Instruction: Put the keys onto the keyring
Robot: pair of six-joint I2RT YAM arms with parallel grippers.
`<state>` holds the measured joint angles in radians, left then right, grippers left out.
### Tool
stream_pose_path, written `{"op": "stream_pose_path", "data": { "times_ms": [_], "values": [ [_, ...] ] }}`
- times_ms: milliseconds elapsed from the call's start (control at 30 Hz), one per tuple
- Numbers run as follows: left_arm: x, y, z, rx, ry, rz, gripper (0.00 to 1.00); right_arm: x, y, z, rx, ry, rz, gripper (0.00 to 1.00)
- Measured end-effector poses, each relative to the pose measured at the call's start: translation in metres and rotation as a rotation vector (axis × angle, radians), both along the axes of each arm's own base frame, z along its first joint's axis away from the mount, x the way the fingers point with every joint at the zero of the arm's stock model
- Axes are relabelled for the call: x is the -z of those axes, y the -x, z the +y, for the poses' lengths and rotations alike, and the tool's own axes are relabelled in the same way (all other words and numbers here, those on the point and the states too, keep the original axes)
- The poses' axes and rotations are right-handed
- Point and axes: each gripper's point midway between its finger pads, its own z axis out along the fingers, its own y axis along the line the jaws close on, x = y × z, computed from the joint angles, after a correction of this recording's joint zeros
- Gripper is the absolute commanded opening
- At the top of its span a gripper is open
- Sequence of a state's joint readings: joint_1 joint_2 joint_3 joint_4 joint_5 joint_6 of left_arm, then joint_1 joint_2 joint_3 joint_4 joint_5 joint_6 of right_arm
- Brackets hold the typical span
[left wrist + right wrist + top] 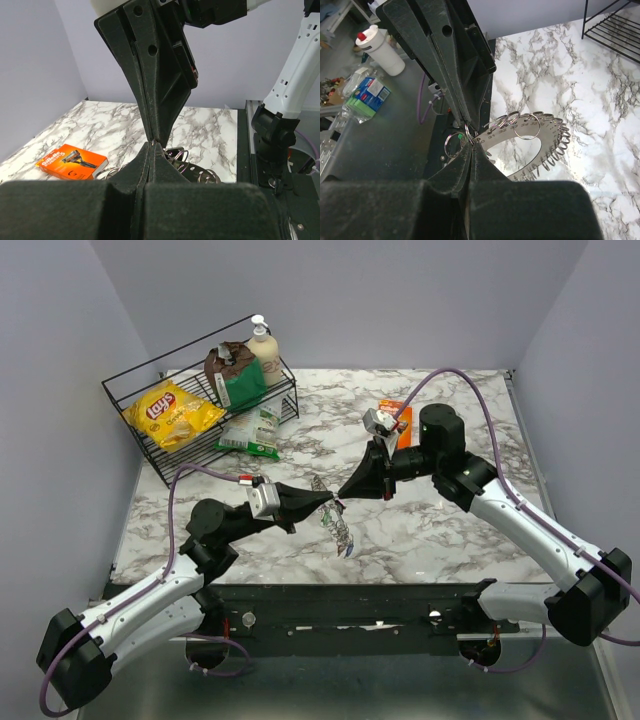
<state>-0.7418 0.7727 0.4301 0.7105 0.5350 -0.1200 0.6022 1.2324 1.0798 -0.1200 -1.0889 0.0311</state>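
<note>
While meeting tip to tip above the middle of the marble table [450, 540], holding the keyring [551, 129] tilted well above the surface, small wire loops fanning around its band. Clamping its near rim with the left gripper [152, 146], jaws pressed tight together. Pressing the right gripper [470, 148] nose to nose against the left, jaws together at that same rim; cannot tell what, if anything, is sitting between them.
</note>
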Motion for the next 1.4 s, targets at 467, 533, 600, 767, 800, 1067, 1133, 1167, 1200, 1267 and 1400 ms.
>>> {"op": "stream_pose_path", "data": {
  "times_ms": [467, 533, 600, 767, 800, 1067, 1133, 1167, 1200, 1267, 1400],
  "values": [
    [0.000, 0.000, 0.000, 0.000, 0.000, 0.000, 0.00, 0.008, -0.006, 0.002, 0.007, 0.015, -0.014, 0.00],
    [-0.001, 0.000, 0.000, 0.000, 0.003, -0.002, 0.00, 0.011, -0.008, 0.002, 0.013, 0.023, -0.013, 0.00],
    [-0.002, 0.000, 0.000, 0.000, 0.006, -0.005, 0.00, 0.015, -0.009, 0.003, 0.017, 0.033, -0.006, 0.00],
    [0.001, -0.001, -0.001, 0.000, -0.002, 0.004, 0.00, 0.021, -0.012, 0.004, 0.016, 0.045, 0.005, 0.00],
    [0.001, -0.001, -0.001, 0.000, -0.003, 0.005, 0.00, 0.022, -0.012, 0.004, 0.016, 0.046, 0.005, 0.00],
    [0.002, -0.002, -0.002, 0.000, -0.004, 0.007, 0.00, 0.022, -0.011, 0.004, 0.009, 0.045, 0.000, 0.01],
    [0.003, -0.002, -0.002, 0.000, -0.004, 0.007, 0.00, 0.021, -0.010, 0.004, 0.002, 0.042, 0.000, 0.01],
    [0.002, -0.002, -0.002, 0.001, -0.003, 0.005, 0.00, 0.021, -0.010, 0.004, 0.000, 0.040, -0.001, 0.01],
    [0.001, -0.002, -0.002, 0.001, -0.001, 0.004, 0.00, 0.021, -0.009, 0.004, -0.003, 0.038, -0.001, 0.01],
    [0.001, -0.002, -0.002, 0.002, 0.003, 0.003, 0.00, 0.020, -0.009, 0.004, -0.007, 0.035, -0.003, 0.01],
    [0.000, -0.002, -0.002, 0.002, 0.005, 0.000, 0.00, 0.020, -0.008, 0.005, -0.012, 0.032, -0.004, 0.01]
  ]
}}
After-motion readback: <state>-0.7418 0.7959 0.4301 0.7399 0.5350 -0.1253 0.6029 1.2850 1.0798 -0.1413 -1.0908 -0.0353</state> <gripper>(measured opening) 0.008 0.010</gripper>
